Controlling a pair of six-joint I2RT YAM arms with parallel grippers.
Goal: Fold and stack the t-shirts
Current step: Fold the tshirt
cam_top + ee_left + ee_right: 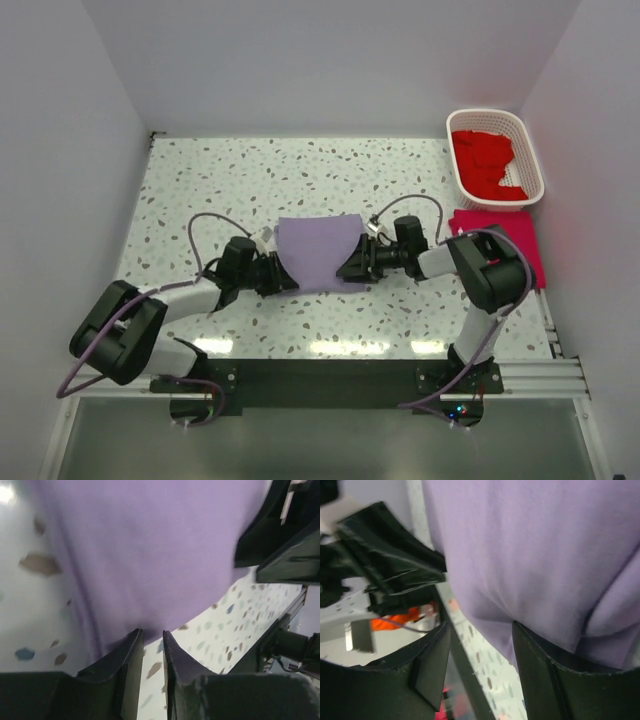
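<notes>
The lavender t-shirt [318,250] lies flat in the middle of the tabletop [220,180], a little nearer the near edge than the far one. One straight edge faces the far edge and another, about as wide, faces the near edge (it is almost as deep as it is wide, so no clear long axis shows).

The left gripper [152,632] sits at the shirt's near-left edge. Its fingers stand only a narrow slit apart, bare speckled surface shows between them, and the cloth reaches just to their tips. The right gripper [480,625] meets the near-right edge with fingers part open. The hem runs in between them but is not pinched.

At the far-right corner a white lattice basket [532,165] holds the red t-shirts [480,160]. Just nearer than the basket, along the right edge, the crimson-pink t-shirt [510,235] lies flat, partly covered by the right arm [490,270].
</notes>
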